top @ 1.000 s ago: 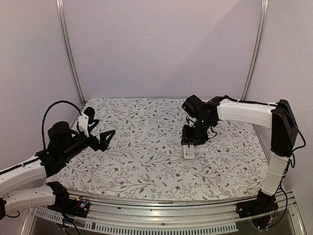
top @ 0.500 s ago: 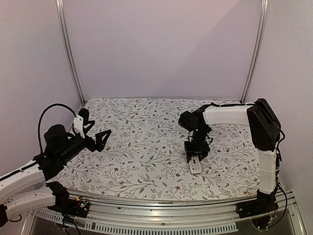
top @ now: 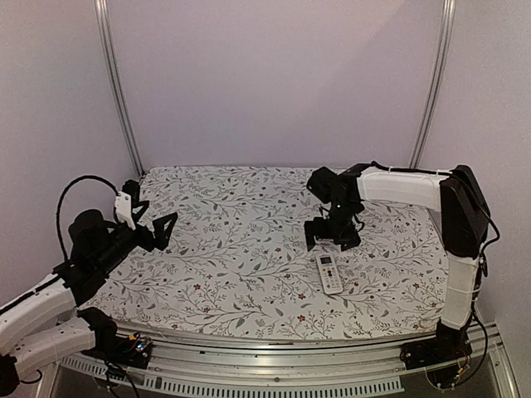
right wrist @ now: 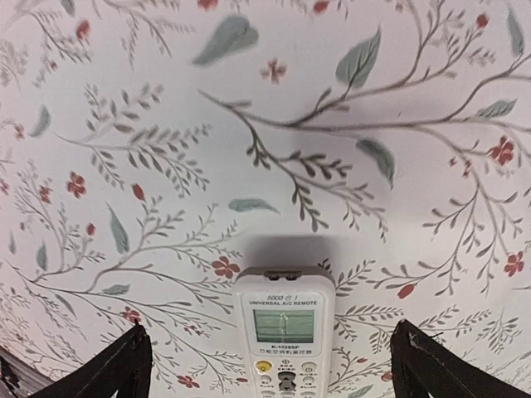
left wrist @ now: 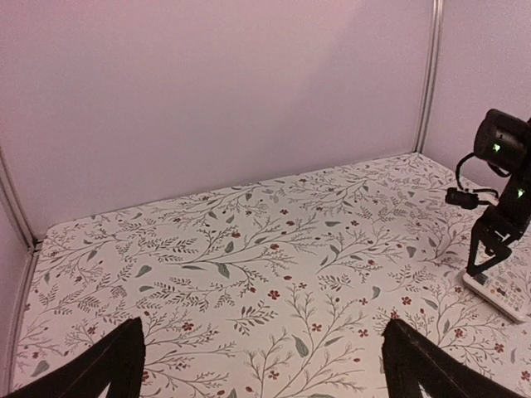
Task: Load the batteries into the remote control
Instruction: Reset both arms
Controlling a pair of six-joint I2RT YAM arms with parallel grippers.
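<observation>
**Remote lies face up on the cloth, both sets of fingers spread wide**

Nearest the camera, the two arm bases sit on the aluminium rail (top: 274, 383) along the table's front edge. Just beyond it on the right half of the floral cloth (top: 241, 278) lies the remote control (top: 329, 273). It rests flat, with its display and buttons upward and its display end pointing away from the bases. Nothing holds it.

The right gripper (top: 332, 241) hangs over the remote's far end and points down. Its jaws are parted wide, and in the wrist view its two dark fingers (right wrist: 106, 371) stand well clear of the remote's sides. From the left wrist view I cannot tell whether a fingertip touches the remote's far end.

Well apart on the left side, the left gripper (top: 154, 218) is raised above the cloth. It too is spread wide with nothing between its jaws, and it faces across the table toward the back wall.

Farthest back, a plain pale wall (top: 274, 83) rises between two metal uprights (top: 116, 91)
</observation>
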